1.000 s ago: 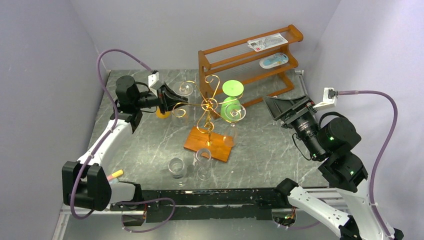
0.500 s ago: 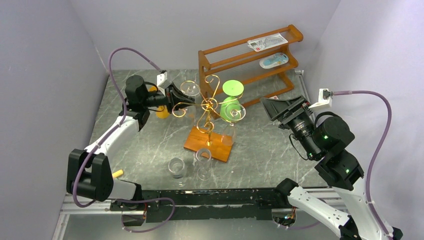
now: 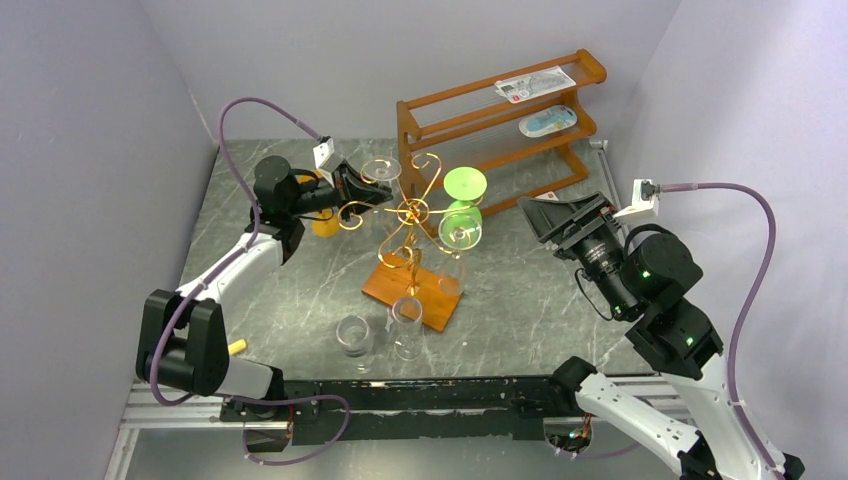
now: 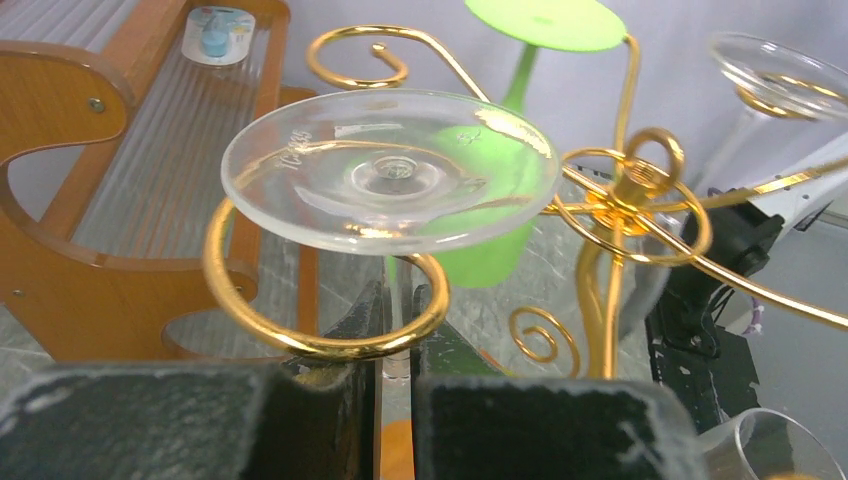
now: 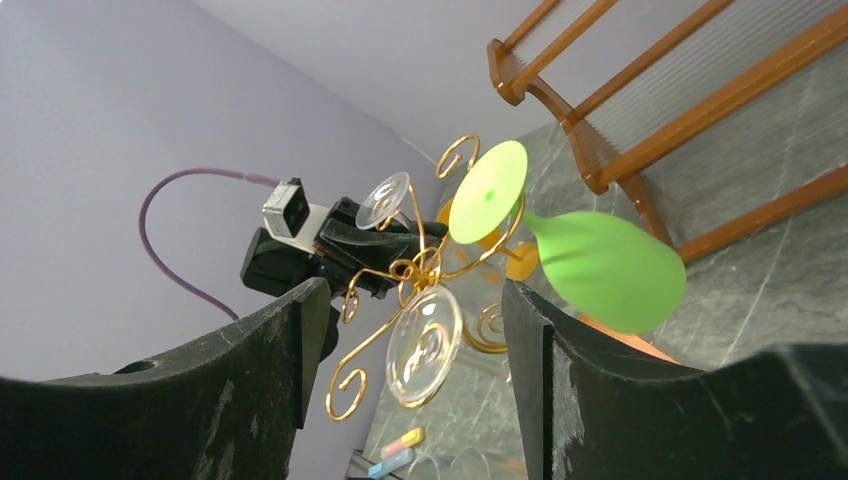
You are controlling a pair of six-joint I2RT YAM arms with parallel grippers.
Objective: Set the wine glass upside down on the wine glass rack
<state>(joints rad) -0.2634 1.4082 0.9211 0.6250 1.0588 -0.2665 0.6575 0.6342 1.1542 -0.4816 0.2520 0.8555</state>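
Note:
My left gripper is shut on the stem of a clear wine glass, held upside down with its round foot up. In the left wrist view the foot sits just above a gold curl of the wine glass rack, and the stem passes down through that curl between my pads. The rack's wooden base lies on the table. A green glass and another clear glass hang on the rack. My right gripper is open and empty, right of the rack, facing it.
A brown three-tier wooden shelf stands behind the rack. Two clear glasses stand upright in front of the base. An orange object sits under my left gripper. A small yellow item lies near the left arm's base.
My left gripper has moved right to the rack with the clear glass, bringing its stem into a curl. The rack has shifted a little. The right arm has edged left.

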